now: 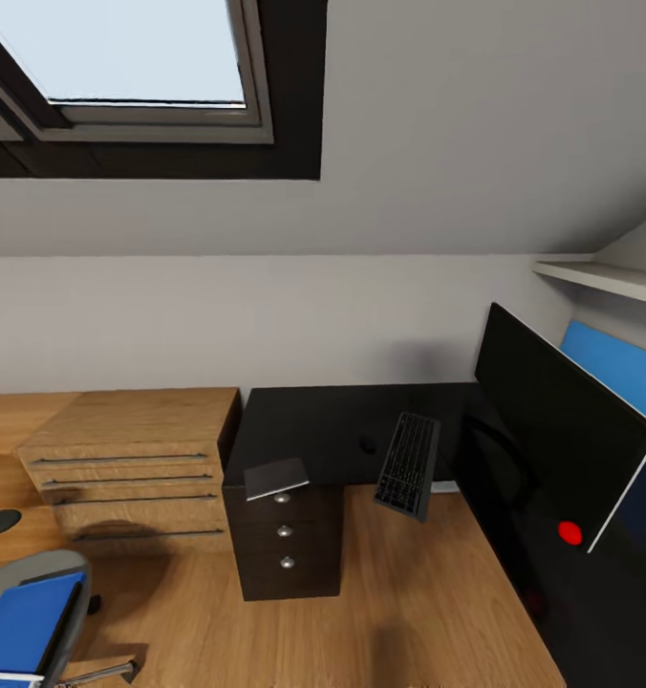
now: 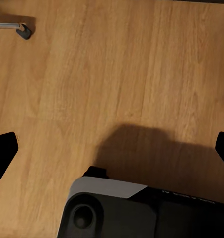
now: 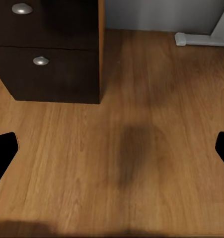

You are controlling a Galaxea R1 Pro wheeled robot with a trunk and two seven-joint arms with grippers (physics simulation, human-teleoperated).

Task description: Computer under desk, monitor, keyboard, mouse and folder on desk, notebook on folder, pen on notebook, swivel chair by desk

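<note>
Keyboard (image 1: pixel 408 465) lies right of centre in the head view, long axis running near-to-far, its near end hanging over the front edge of the dark tabletop (image 1: pixel 323 425) and tilted down. Mouse (image 1: pixel 367 444) sits just left of it, apart. Monitor (image 1: pixel 557 430) stands at right, close beside the keyboard, screen seen at an angle. Flat grey item (image 1: pixel 276 476) rests on the drawer unit (image 1: pixel 285 545) at the tabletop's left end; notebook or not, cannot tell. Swivel chair (image 1: pixel 27 621) is at lower left, well apart from the desk, blue folder (image 1: pixel 22 626) on its seat.

Left tool (image 2: pixel 112 148) and right tool (image 3: pixel 112 148): dark fingertips at opposite frame edges in each wrist view, spread wide, gripping nothing, wood floor (image 3: pixel 141 148) below. Right tool sees the drawer unit just ahead, so likely nearer the keyboard; left one sees a chair caster (image 2: pixel 23 30). Open floor fronts the desk, room to roll in.
</note>
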